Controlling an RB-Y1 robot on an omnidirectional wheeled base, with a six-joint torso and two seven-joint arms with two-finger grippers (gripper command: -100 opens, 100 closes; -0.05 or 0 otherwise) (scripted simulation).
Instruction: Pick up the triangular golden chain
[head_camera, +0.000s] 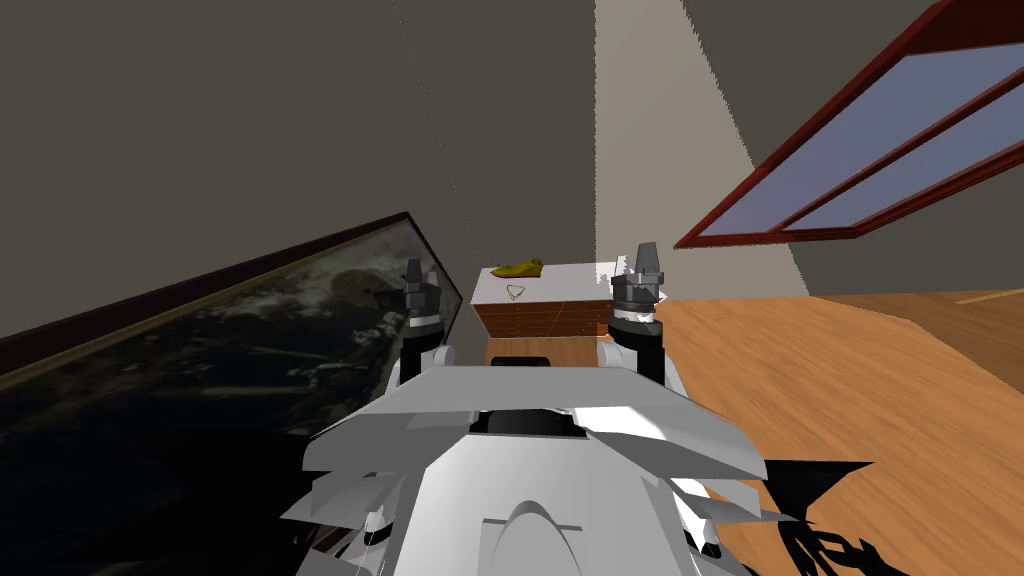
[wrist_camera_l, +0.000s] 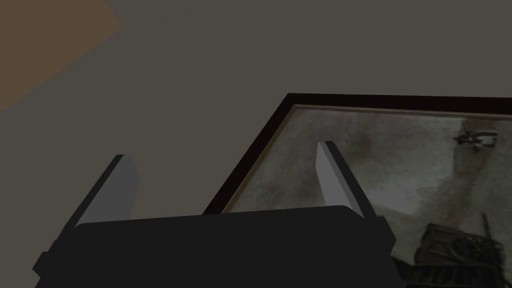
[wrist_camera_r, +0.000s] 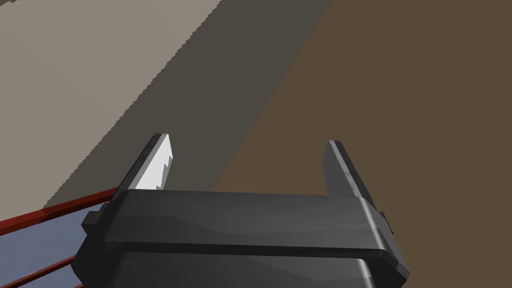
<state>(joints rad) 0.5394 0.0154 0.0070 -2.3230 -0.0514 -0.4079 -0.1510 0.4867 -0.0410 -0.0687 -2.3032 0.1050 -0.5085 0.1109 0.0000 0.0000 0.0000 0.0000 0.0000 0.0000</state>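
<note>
A small triangular golden chain (head_camera: 515, 292) lies flat on the white top of a low wooden dresser (head_camera: 560, 315) ahead of me, against the far wall. Both arms are raised in front of my chest, well short of the dresser. My left gripper (head_camera: 414, 268) stands to the left of the chain; in its wrist view the left gripper (wrist_camera_l: 227, 177) is open with nothing between its fingers. My right gripper (head_camera: 646, 252) stands to the chain's right; in its wrist view the right gripper (wrist_camera_r: 247, 162) is open and empty too.
A yellow-green shoe-like object (head_camera: 518, 268) lies on the dresser behind the chain. A large dark-framed picture (head_camera: 200, 340) leans along the left wall. A red-framed window (head_camera: 880, 150) is on the right wall. Wooden floor (head_camera: 850, 400) spreads to the right.
</note>
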